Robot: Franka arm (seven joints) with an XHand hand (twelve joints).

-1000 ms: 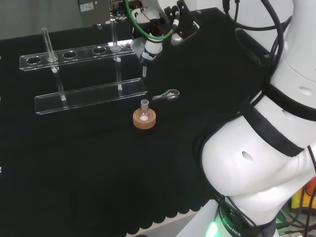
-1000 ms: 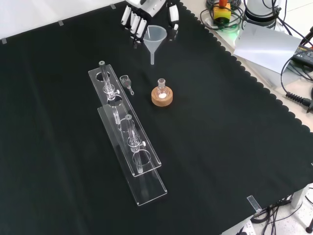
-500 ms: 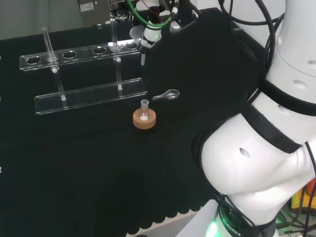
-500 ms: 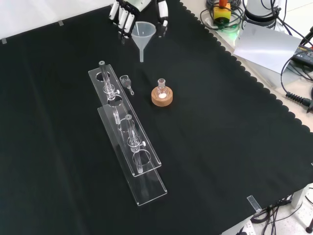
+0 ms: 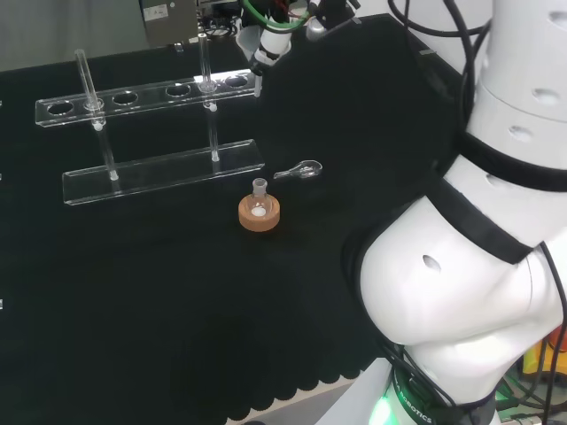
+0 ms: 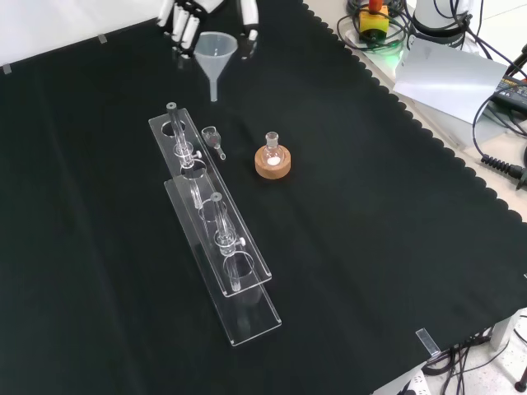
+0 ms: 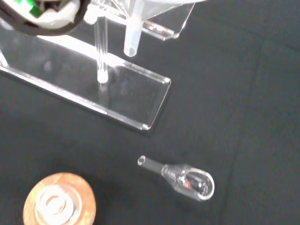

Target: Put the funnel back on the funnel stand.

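My hand pinching funnel by rim, spout down, still off to the side of rack, moving toward end hole.

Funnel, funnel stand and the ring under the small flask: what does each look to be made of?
Funnel: translucent, milky white, probably plastic, since it looks cloudy rather than clear. Funnel stand: clear glossy sheets with bright edges, likely acrylic; the cloth shows through. Ring: tan, matte and grainy, apparently cork. Small flask: clear with sharp glints, seemingly glass.
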